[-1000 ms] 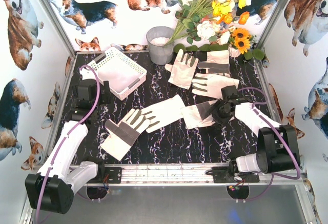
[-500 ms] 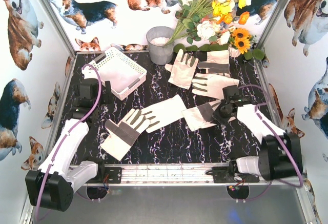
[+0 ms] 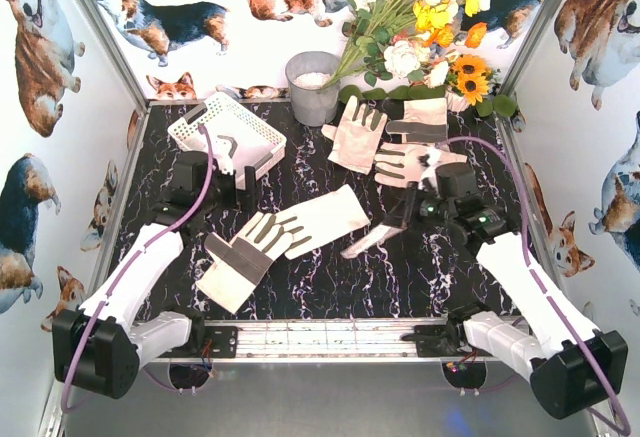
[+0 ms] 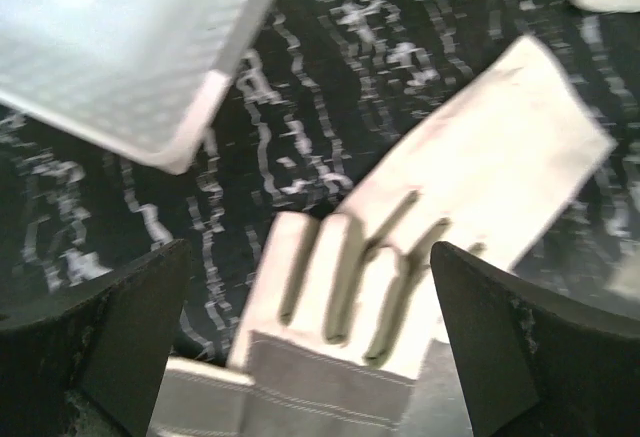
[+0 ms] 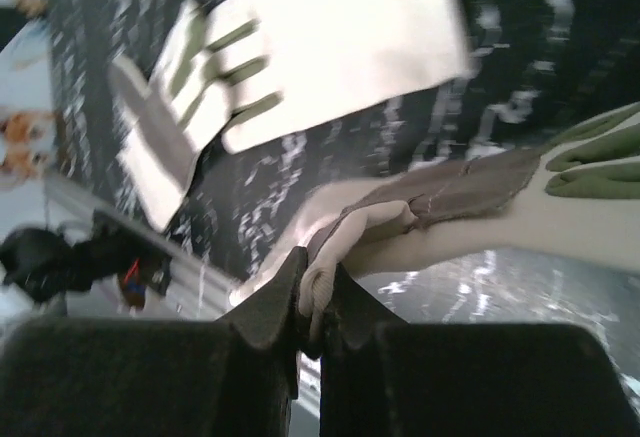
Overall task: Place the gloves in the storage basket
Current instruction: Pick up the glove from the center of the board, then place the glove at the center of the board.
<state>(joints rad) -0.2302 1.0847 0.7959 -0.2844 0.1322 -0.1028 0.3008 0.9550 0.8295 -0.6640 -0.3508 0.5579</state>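
My right gripper (image 3: 420,207) (image 5: 315,297) is shut on a fold of a cream glove (image 3: 383,230) (image 5: 450,207), which hangs off the table and trails down to the left. Two more gloves (image 3: 240,255) (image 3: 320,217) lie flat mid-table, and several gloves (image 3: 357,132) lie at the back right. The white storage basket (image 3: 190,129) (image 4: 215,97) stands at the back left. My left gripper (image 3: 240,177) (image 4: 320,357) hovers open by the basket's near corner, above a flat glove (image 4: 420,227), with nothing between its fingers (image 4: 110,347).
A grey metal bucket (image 3: 312,87) stands at the back centre beside a bunch of artificial flowers (image 3: 420,17). Walls with dog prints enclose the black marbled table (image 3: 400,277) on three sides. A metal rail (image 3: 320,335) runs along the near edge.
The right gripper closed on the glove and lifted it off the table, and that arm stretched out. The left arm moved forward and right, towards the basket's near corner.
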